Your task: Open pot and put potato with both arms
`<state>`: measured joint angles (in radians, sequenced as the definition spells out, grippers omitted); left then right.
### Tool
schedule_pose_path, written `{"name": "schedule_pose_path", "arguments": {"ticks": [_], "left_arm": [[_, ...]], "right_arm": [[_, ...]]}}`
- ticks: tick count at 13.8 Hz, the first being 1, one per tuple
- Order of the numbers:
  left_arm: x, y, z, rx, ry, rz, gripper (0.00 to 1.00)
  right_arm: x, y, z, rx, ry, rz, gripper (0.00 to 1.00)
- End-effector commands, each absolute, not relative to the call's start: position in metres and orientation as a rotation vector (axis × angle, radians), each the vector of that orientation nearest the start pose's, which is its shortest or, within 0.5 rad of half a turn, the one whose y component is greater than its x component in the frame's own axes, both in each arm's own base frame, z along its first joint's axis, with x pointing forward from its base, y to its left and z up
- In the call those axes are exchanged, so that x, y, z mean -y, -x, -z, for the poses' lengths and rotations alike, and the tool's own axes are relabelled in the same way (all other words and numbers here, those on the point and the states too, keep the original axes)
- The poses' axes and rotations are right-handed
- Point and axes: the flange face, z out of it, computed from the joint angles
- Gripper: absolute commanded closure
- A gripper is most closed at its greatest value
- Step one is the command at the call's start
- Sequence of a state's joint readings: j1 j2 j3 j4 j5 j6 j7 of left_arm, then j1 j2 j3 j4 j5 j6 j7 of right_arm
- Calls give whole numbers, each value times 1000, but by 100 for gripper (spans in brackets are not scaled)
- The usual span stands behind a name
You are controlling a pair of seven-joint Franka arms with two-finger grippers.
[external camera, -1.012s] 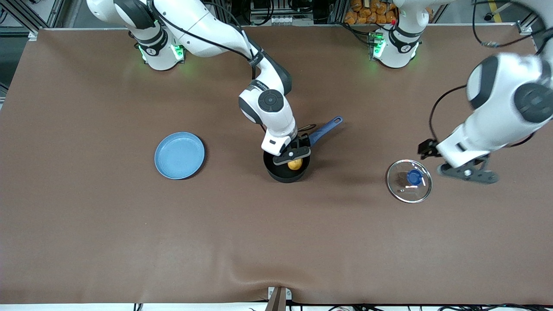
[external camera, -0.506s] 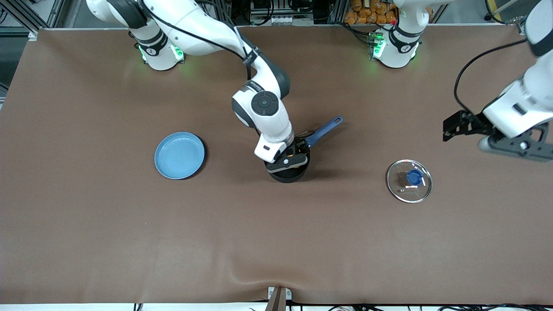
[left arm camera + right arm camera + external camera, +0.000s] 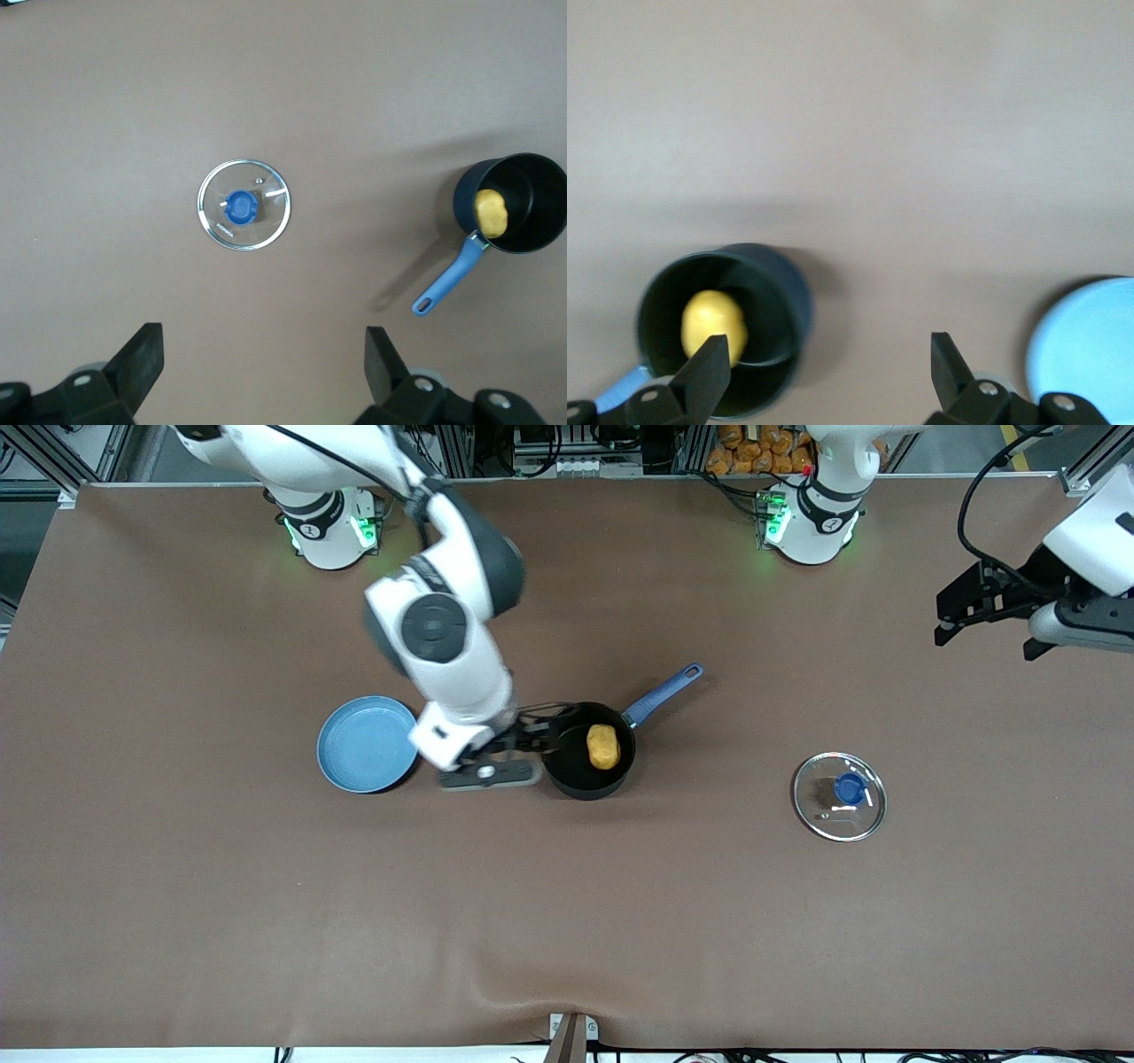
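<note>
I see the lumpy yellow-orange potato lying inside the small black saucepan with the blue handle, glass lid on the table toward the left arm's end. Right gripper, fingers apart and empty, hangs between saucepan and light-blue plate; I'd lift it straight, clear of the rim. Left gripper hangs spread apart over the table's edge.
</note>
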<state>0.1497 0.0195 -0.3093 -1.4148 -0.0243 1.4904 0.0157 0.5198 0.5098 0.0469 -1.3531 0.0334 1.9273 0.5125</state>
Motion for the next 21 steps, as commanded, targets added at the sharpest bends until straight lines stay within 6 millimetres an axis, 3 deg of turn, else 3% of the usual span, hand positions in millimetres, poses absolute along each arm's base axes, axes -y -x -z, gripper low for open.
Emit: {"name": "schedule_pose_path", "arguments": {"ticks": [1, 4, 7, 12, 15, 18, 21], "left_arm": [[85, -527, -681, -244, 3185, 39, 0], [63, -526, -671, -183, 3186, -39, 0], [64, -525, -662, -173, 3141, -61, 0], [60, -524, -668, -160, 3129, -26, 0], [59, -528, -667, -160, 3128, -11, 0], [59, -528, -668, -172, 3128, -7, 0], [59, -532, -666, -172, 3129, -2, 0]], "right_arm": [[-305, -611, -482, 148, 3082, 8, 0], [-235, -611, -528, 62, 3106, -54, 0], [-169, -603, -572, 75, 3112, -72, 0], [-63, -587, -616, 53, 3125, -98, 0], [-20, -578, -630, 20, 3123, -106, 0], [25, -577, -628, 63, 3115, -115, 0], [30, -575, -628, 52, 3112, -129, 0]]}}
